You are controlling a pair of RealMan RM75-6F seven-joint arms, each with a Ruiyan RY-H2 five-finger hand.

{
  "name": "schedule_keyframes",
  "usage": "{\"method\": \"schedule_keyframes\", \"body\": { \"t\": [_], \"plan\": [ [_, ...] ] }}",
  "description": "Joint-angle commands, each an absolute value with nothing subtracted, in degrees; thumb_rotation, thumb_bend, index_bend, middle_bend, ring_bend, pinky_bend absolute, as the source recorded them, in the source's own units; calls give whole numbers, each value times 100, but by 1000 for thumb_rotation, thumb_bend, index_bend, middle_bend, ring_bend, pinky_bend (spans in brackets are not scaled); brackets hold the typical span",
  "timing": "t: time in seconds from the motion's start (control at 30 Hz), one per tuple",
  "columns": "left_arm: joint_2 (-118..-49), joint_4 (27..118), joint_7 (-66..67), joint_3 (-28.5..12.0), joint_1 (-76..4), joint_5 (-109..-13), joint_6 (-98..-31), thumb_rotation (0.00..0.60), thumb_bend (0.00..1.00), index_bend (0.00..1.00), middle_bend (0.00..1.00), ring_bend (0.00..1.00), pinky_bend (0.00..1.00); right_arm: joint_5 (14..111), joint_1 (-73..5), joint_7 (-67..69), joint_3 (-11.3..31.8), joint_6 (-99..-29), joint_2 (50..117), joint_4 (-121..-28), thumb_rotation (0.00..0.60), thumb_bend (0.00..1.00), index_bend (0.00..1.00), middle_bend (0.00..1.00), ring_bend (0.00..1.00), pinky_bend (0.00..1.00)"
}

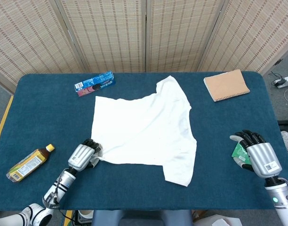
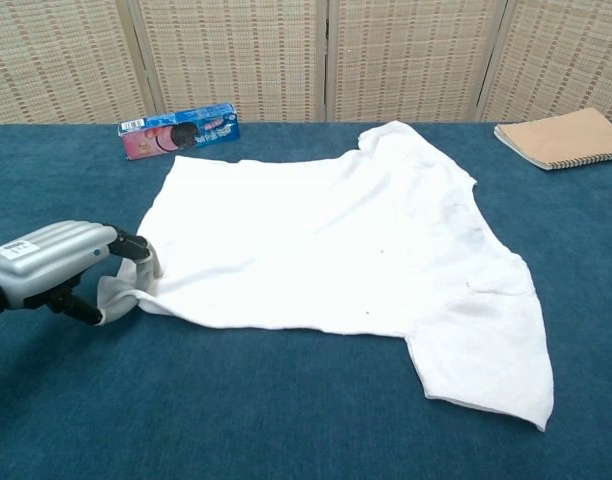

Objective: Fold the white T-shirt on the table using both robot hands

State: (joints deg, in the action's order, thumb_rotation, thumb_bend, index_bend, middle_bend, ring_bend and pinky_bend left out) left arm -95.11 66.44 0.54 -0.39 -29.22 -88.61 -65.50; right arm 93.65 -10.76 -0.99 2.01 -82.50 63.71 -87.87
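Observation:
The white T-shirt lies spread flat in the middle of the blue table. My left hand is at the shirt's near-left corner and grips that corner, which curls up between its fingers. My right hand hovers far to the right of the shirt, over a small green packet, fingers curled with nothing plainly in them. The chest view does not show the right hand.
A blue snack box lies behind the shirt's left side. A tan notebook sits at the back right. A tea bottle lies at the front left. A woven screen stands behind the table.

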Motion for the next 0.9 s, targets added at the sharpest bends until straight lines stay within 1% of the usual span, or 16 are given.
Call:
{"method": "schedule_keyframes", "body": {
  "t": [0.03, 0.23, 0.4, 0.6, 0.9],
  "plan": [
    [-9472, 6713, 65, -40, -2916, -8876, -6592, 600, 516, 743, 350, 295, 163, 9609, -1261, -56, 48, -7948, 6399, -8757, 600, 228, 339, 277, 170, 240],
    [-9424, 6859, 110, -46, -2905, -8873, -6643, 600, 516, 743, 351, 295, 163, 10147, -1731, -31, -223, -7296, 6749, -8400, 600, 226, 346, 279, 170, 240],
    [-9374, 6959, 180, -29, -2884, -8850, -6646, 600, 516, 742, 351, 295, 163, 10495, -2098, 21, -283, -7058, 7286, -7736, 600, 178, 346, 279, 170, 241],
    [-9342, 7028, 205, -33, -2839, -8812, -6694, 600, 516, 741, 351, 294, 163, 10684, -2380, 315, -355, -6998, 7882, -6884, 600, 113, 358, 278, 170, 241],
    [-9316, 7054, 177, -35, -2802, -8768, -6703, 600, 516, 741, 351, 294, 163, 10770, -2605, 617, -481, -7060, 8560, -5752, 600, 111, 373, 278, 170, 241]
  ]
}}
